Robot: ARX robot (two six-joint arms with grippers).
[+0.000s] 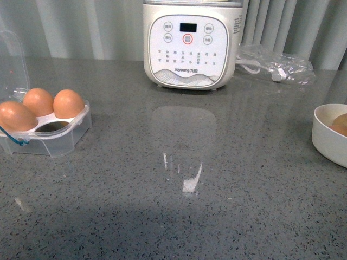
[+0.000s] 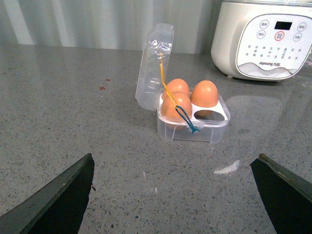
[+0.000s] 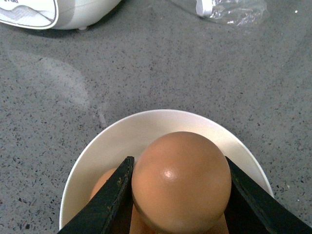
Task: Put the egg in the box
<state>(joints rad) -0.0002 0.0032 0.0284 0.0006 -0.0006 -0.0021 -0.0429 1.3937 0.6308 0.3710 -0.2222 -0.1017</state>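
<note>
1. Left edge of the front view: the clear plastic box (image 1: pixel 51 142) stands with its hinged lid (image 1: pixel 12 59) up. It has four cells. Three hold orange-brown eggs (image 1: pixel 68 103); the near right cell (image 1: pixel 53 127) is vacant. A thin blue-yellow band (image 2: pixel 178 105) crosses the box front.
2. Lower corners of the left wrist view: my left gripper (image 2: pixel 170 195) has its jaws spread wide and holds nothing. It is well apart from the box.
3. Top centre: one white cooker (image 1: pixel 190 43), marked "Joyoung". Its button captions are too small to read.
4. Upper right: one crumpled clear bag (image 1: pixel 276 65).
5. Right edge: one round white bowl (image 1: pixel 328 142).
6. Right wrist view: my right gripper (image 3: pixel 176 168) is clamped on the egg (image 3: pixel 181 187), one finger on each side. The egg is smooth, orange-brown, with one small highlight. It sits over the bowl; contact with the bowl cannot be determined. A second egg (image 3: pixel 104 184) lies in the bowl at lower left, a third beneath the gripped one.
7. Egg count: at least six.
</note>
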